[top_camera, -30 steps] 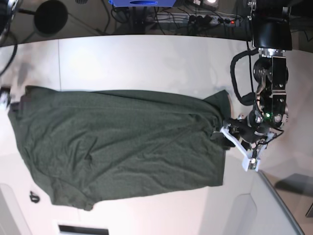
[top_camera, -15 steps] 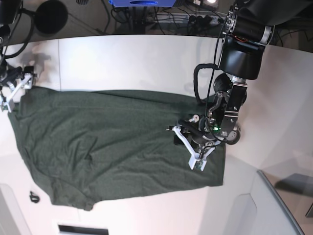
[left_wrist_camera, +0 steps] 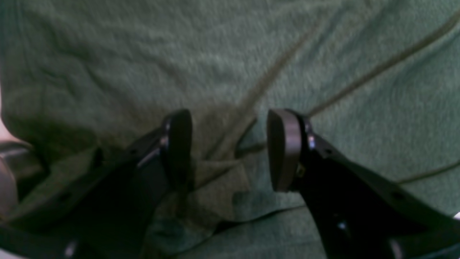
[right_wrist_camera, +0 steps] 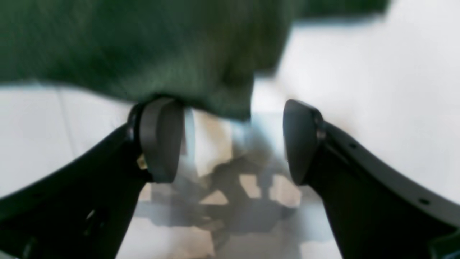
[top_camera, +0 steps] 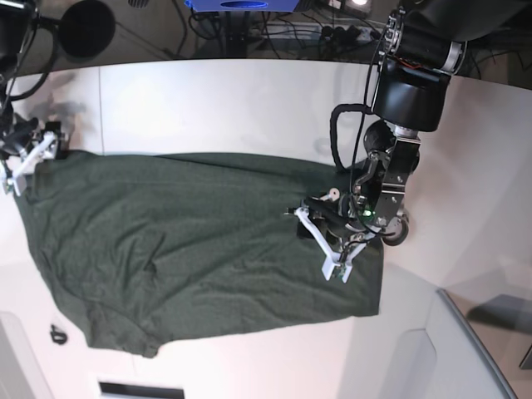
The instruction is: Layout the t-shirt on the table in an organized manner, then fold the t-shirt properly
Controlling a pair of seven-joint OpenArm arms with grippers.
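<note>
The dark green t-shirt (top_camera: 191,241) lies spread out on the white table (top_camera: 233,100), wrinkled, its long side running left to right. My left gripper (top_camera: 332,245) is down, part open, at the shirt's right part. In the left wrist view the left gripper (left_wrist_camera: 230,149) has its jaws apart at the creased cloth (left_wrist_camera: 230,64), with a small fold between them. My right gripper (top_camera: 32,154) is at the shirt's far left corner. In the right wrist view the right gripper (right_wrist_camera: 231,140) stands open just off the shirt's edge (right_wrist_camera: 222,104), over bare table (right_wrist_camera: 377,72).
A small black item (top_camera: 56,334) lies on the table near the shirt's lower left. Cables and a power strip (top_camera: 349,33) run beyond the far edge. A grey angled panel (top_camera: 490,349) sits at the lower right.
My left gripper moved left from the shirt's right edge to over the cloth. The right gripper came into view at the shirt's far left corner. Both stayed open.
</note>
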